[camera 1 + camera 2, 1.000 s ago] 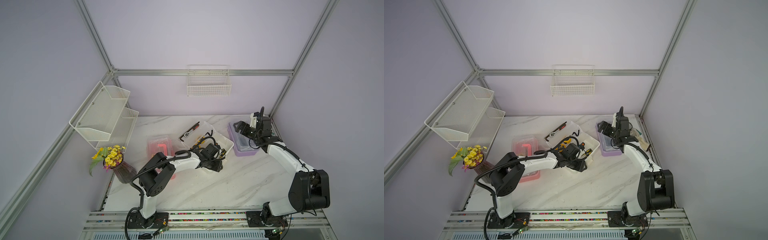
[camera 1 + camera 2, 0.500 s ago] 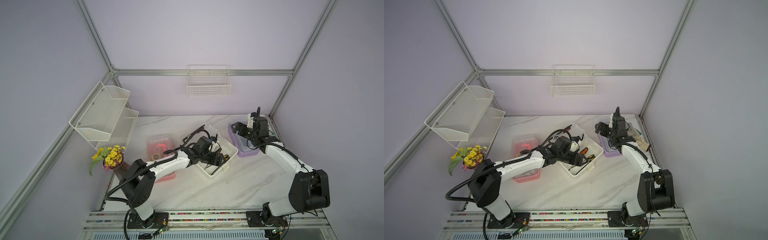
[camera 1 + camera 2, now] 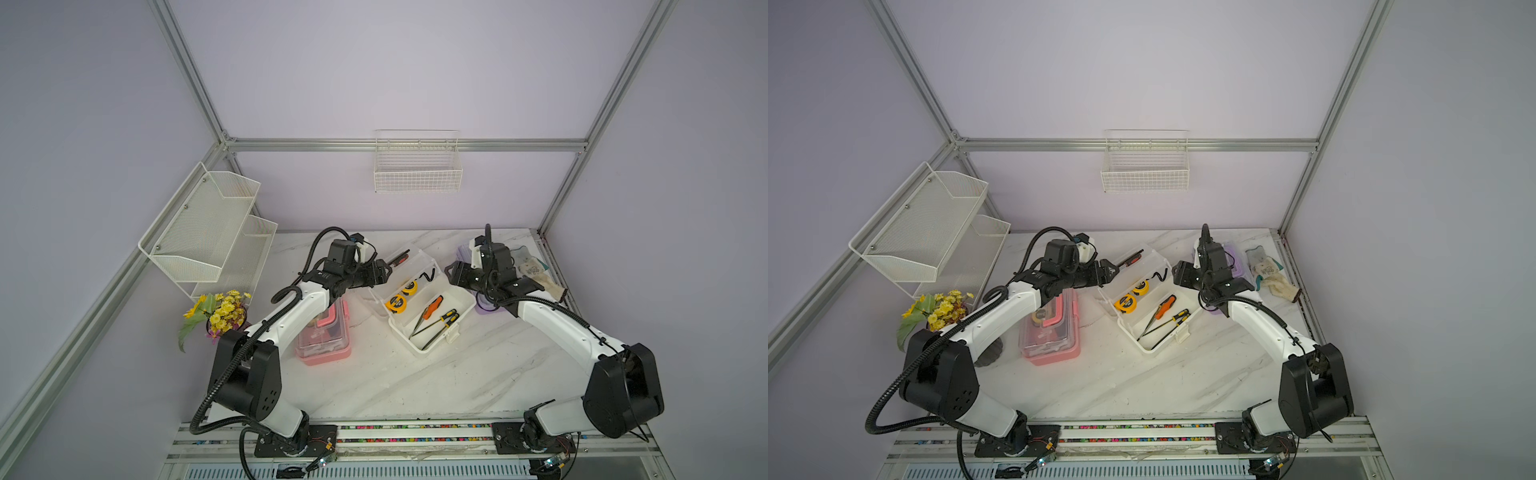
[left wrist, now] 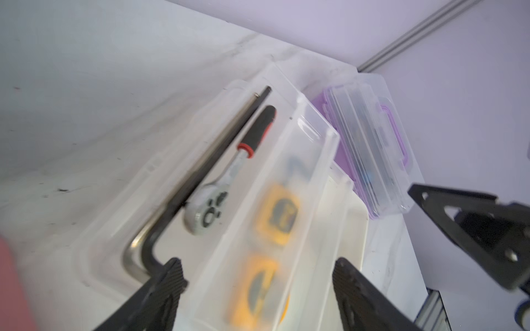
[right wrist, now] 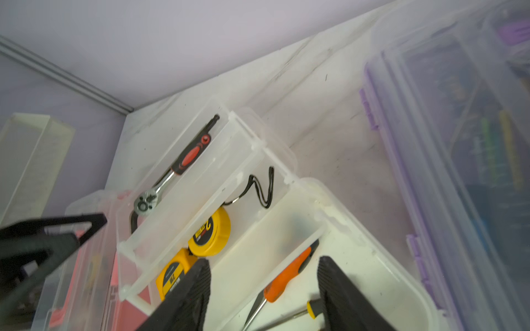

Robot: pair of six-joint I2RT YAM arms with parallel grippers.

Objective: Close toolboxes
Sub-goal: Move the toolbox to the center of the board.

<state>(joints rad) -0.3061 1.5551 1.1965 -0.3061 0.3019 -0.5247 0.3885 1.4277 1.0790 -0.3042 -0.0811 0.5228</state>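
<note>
Nearest, toward the left: pink toolbox (image 3: pixel 328 353), clear lid down, far end hidden under the left arm. Mid-table: white toolbox (image 3: pixel 419 351), lid thrown back, holding two yellow tape measures (image 3: pixel 395 302), one orange-handled tool (image 3: pixel 432 305) and two screwdrivers (image 3: pixel 451 316); one ratchet (image 4: pixel 229 174) and one hex key (image 4: pixel 198 166) in the clear lid part. At that lid, left gripper (image 3: pixel 383 274) spread wide, clasping nothing; over the box's far end, right gripper (image 3: pixel 451 271) likewise parted, empty. Farthest: purple toolbox (image 4: pixel 370 149), lid down, largely masked by the right arm in both top views.
</note>
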